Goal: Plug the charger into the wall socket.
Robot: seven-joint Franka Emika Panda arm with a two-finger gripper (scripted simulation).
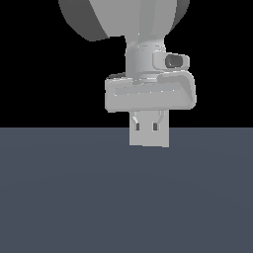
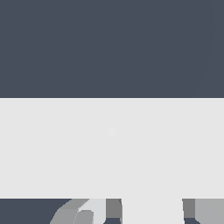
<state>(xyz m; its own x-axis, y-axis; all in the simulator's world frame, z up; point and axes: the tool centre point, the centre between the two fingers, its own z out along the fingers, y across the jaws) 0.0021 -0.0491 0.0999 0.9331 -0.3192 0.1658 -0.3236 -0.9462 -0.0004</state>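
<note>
Two risks we see from this position. First, in the wrist view the wall socket [image 2: 65, 148] fills a wide pale band, and its centre dot [image 2: 112, 130] is very faint, so we judge that a small error in alignment could push the charger [image 2: 152, 211] against the flat plate beside the hole. Second, if the block sits a little tilted in the grip, we think the contact could make it slip or jam.

In the exterior view the gripper [image 1: 148, 127] hangs under the wrist, with its fingers close together on both sides of the charger [image 1: 148, 136]; it pinches the small grey block, which hangs just above the dark floor [image 1: 59, 197]. The socket is visible in that view.
</note>
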